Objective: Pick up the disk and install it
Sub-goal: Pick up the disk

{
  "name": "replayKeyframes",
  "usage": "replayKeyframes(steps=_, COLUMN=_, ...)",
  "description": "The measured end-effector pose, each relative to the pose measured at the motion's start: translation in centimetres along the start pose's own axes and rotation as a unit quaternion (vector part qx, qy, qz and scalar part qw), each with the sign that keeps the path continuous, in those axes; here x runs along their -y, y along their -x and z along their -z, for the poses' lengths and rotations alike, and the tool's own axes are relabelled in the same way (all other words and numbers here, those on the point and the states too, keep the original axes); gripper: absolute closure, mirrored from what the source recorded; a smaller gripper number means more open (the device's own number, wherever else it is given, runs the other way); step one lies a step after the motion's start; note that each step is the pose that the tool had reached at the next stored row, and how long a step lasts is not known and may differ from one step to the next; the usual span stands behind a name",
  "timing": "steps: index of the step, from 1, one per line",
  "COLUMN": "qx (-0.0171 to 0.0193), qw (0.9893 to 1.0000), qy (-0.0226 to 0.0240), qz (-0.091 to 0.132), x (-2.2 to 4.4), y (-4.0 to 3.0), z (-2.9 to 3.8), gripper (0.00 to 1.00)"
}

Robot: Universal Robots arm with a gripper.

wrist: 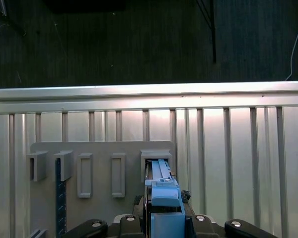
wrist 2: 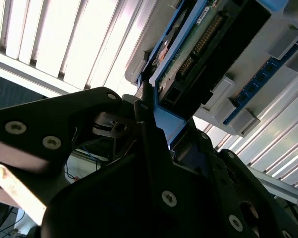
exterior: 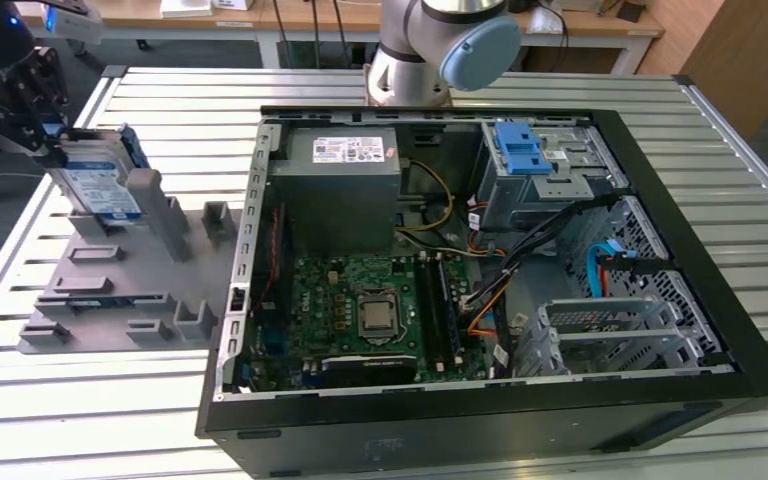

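The hand (exterior: 48, 135), at the upper left of the exterior view, is closed on the top end of the disk (exterior: 101, 190), its fingers pinching the blue carrier frame. The disk stands on edge, its long axis running down and right from the hand into the grey rack (exterior: 104, 270) on the slatted surface (exterior: 91, 400). The open computer case (exterior: 491, 440) lies well apart, toward the frame's right.

The gripper (exterior: 56, 140) is clamped on the disk's (exterior: 99, 186) upper edge.
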State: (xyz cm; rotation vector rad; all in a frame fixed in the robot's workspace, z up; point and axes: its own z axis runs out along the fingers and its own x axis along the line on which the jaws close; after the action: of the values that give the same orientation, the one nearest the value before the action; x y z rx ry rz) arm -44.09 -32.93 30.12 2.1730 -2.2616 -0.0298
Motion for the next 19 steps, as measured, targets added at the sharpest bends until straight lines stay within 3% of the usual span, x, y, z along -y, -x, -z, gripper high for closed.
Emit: replayKeyframes(steps=19, qx=0.0000, qw=1.0000, qy=0.0000, qz=0.000, x=0.00, y=0.00, z=0.40, gripper=0.64)
